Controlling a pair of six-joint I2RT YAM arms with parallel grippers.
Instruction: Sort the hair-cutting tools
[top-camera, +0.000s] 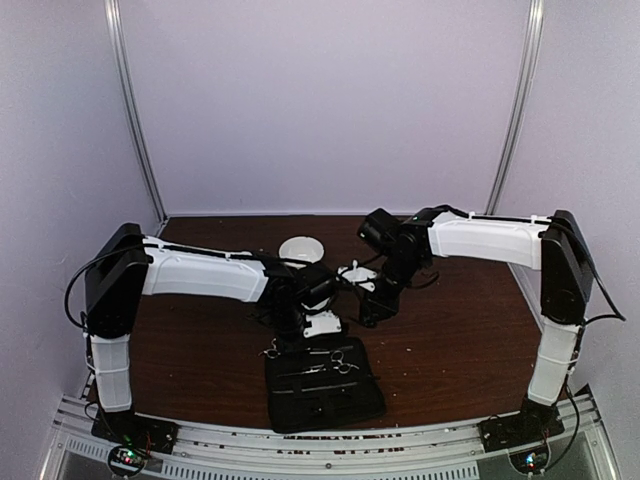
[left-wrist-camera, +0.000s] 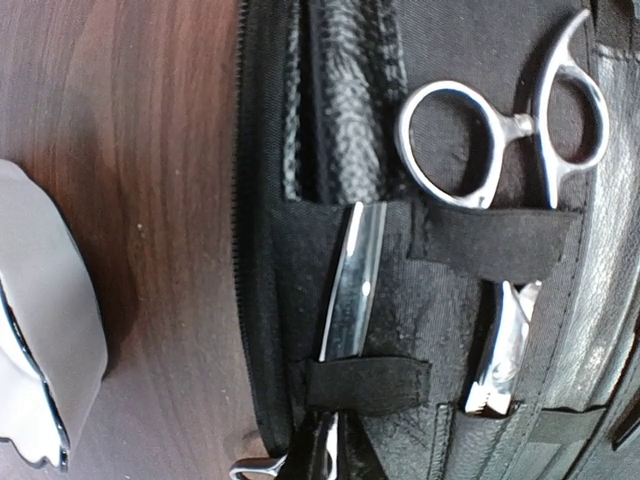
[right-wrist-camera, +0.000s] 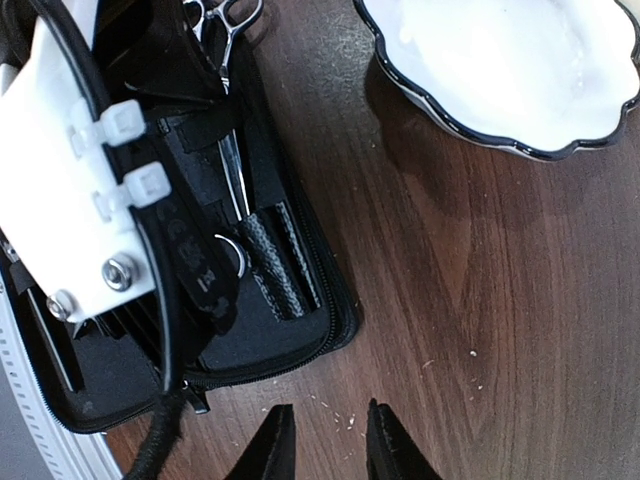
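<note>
The open black case (top-camera: 325, 392) lies at the near middle of the table. One pair of silver scissors (left-wrist-camera: 500, 130) sits in it under an elastic strap, ring handles free. A second pair of scissors (left-wrist-camera: 350, 280) has its blade tucked through two straps along the case's zipper edge; its ring handle (top-camera: 272, 350) sticks out past the case. My left gripper (left-wrist-camera: 322, 455) is shut on the shank of this second pair. My right gripper (right-wrist-camera: 328, 440) hovers open over bare wood beside the case's corner (right-wrist-camera: 330, 320), nothing between its fingers.
A white bowl (top-camera: 301, 249) stands at the back centre. A second scalloped white bowl (right-wrist-camera: 500, 70) sits close to the case between the arms, also at the left edge of the left wrist view as the bowl (left-wrist-camera: 45, 370). Small crumbs dot the wood.
</note>
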